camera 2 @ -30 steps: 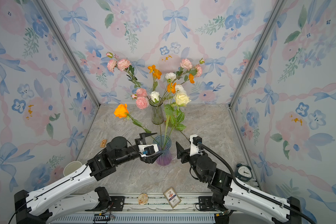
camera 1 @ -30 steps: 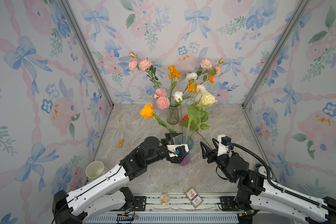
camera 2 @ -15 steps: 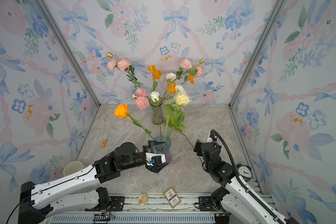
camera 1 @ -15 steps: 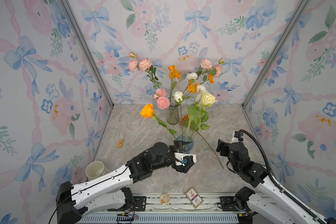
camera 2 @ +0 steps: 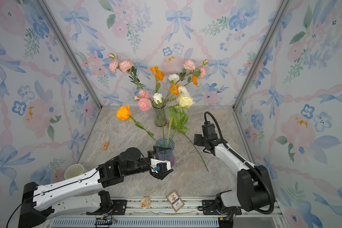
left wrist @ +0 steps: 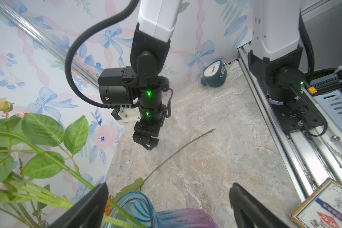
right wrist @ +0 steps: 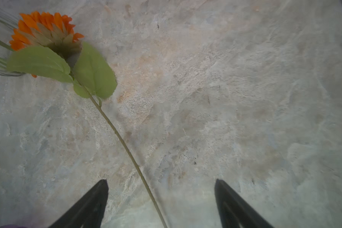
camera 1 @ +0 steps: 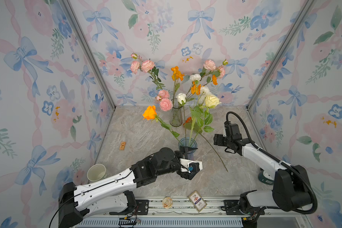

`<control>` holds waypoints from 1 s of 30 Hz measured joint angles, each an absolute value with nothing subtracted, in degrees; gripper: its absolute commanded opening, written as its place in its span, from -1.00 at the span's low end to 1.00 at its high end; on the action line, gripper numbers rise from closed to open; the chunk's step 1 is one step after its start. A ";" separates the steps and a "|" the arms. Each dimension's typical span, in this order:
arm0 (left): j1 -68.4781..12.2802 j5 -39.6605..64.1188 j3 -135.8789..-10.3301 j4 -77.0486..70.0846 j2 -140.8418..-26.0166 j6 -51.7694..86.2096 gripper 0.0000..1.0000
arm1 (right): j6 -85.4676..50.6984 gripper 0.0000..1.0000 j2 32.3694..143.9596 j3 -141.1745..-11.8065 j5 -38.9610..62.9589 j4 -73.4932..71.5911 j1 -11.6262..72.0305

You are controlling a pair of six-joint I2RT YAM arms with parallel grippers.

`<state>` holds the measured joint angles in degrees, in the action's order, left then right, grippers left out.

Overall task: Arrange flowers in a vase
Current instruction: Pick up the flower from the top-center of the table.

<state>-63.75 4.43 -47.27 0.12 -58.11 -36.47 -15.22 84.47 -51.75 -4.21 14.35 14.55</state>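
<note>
Orange-petalled sunflower [right wrist: 45,33] on a long green stem lies flat on the marbled desk [camera 1: 215,183] beside the blue-purple glass vase [camera 2: 169,156], which already holds rose stems [camera 1: 166,125]; not yet placed, left jaws and right jaws both released, the right over its stem.

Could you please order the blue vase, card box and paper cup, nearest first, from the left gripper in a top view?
1. Blue vase, right at the left gripper.
2. Card box, front rail.
3. Paper cup, far left.

White arms [camera 1: 107,183], blk joints [camera 1: 166,156], ribbed blk cable [left wrist: 67,65], poss. blue wrist plug [camera 1: 190,169].
</note>
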 measured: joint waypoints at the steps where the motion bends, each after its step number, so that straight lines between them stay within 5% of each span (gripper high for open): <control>1: -63.75 4.27 -47.27 0.10 -58.11 -36.49 0.96 | -14.57 0.59 87.37 -53.30 -2.90 14.26 14.35; 14: -63.72 3.20 -47.27 0.12 -58.11 -37.12 0.96 | -6.79 0.24 107.24 -73.65 2.09 19.35 16.45; 30: -63.57 2.55 -47.27 0.12 -58.11 -37.17 0.96 | -4.62 -0.06 114.37 -78.65 -1.76 26.70 20.32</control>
